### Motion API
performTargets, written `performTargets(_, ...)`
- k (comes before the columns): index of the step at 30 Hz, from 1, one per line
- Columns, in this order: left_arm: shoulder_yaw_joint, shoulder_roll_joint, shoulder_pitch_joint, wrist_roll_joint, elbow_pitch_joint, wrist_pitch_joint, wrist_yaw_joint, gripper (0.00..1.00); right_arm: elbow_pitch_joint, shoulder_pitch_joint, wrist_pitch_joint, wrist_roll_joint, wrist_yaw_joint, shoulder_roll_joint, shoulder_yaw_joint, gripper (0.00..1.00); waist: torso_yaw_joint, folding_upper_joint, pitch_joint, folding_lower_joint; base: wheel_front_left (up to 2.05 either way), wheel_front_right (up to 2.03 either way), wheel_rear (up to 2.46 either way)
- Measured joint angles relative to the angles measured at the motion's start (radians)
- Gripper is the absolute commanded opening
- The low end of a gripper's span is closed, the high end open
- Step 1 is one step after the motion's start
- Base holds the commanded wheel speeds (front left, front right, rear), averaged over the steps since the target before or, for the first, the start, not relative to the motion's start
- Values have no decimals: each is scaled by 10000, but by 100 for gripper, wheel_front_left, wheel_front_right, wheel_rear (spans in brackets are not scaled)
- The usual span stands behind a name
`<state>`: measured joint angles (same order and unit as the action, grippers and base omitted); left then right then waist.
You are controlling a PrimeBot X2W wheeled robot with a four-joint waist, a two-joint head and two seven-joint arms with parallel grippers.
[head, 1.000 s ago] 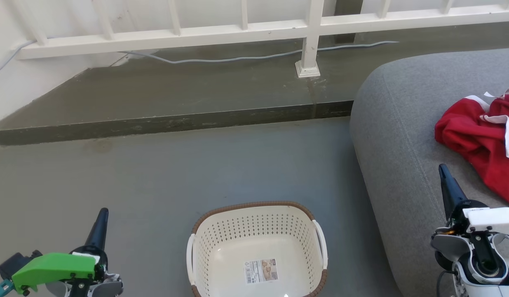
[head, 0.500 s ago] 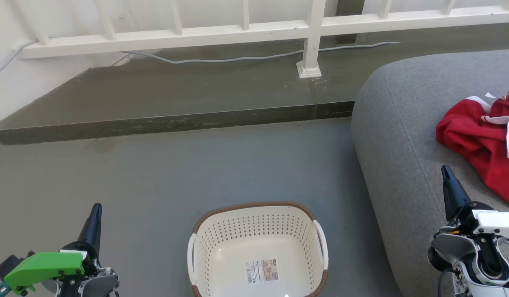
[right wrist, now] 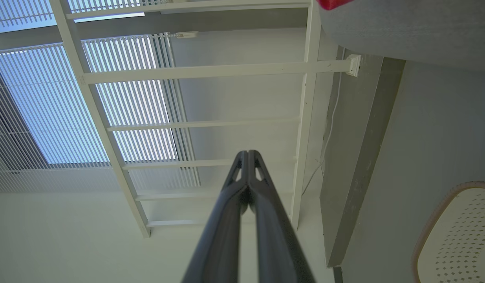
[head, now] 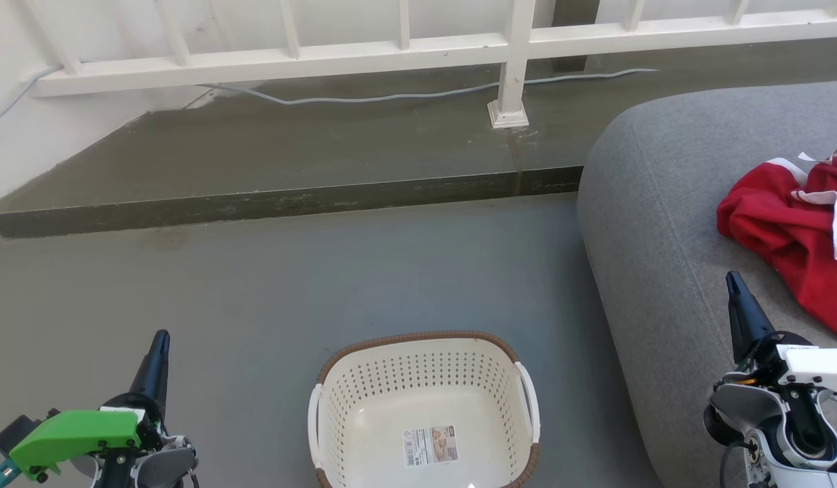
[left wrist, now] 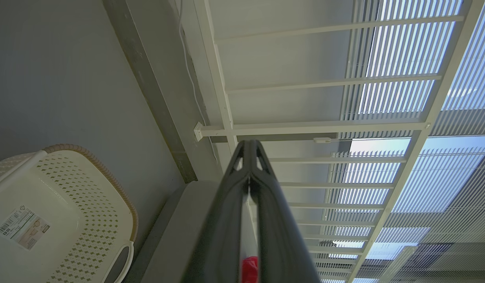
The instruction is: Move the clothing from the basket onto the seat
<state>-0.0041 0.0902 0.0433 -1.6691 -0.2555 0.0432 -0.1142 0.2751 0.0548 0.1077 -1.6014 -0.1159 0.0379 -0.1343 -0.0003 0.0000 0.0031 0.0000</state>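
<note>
The cream basket (head: 425, 413) with its brown rim stands on the floor at the bottom centre, holding nothing but its label sticker (head: 429, 444). The red and white clothing (head: 791, 230) lies bunched on the grey seat (head: 662, 224) at the right. My left gripper (head: 160, 341) is shut and points up at the lower left, well left of the basket (left wrist: 50, 220). Low over the seat's front edge, my right gripper (head: 732, 281) is shut with nothing in it, just this side of the clothing. Tips meet in both wrist views: left gripper (left wrist: 249, 146), right gripper (right wrist: 248, 154).
A raised concrete step (head: 282, 200) crosses the floor behind the basket. A white railing (head: 391, 51) with a post foot (head: 507, 115) stands on it, and a grey cable (head: 391, 95) runs along its base. Bare grey floor (head: 255, 291) spreads left of the seat.
My left gripper has drifted slightly left and its green housing has risen slightly. The right gripper now holds still. Basket and clothing stay put.
</note>
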Motion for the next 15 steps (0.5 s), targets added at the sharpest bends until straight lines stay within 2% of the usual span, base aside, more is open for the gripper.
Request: performTargets(15, 12, -6, 8, 0, -94, 2, -2, 0, 0, 0, 0, 0, 0, 0, 0, 0, 1, 0, -2, 0, 0, 0, 0)
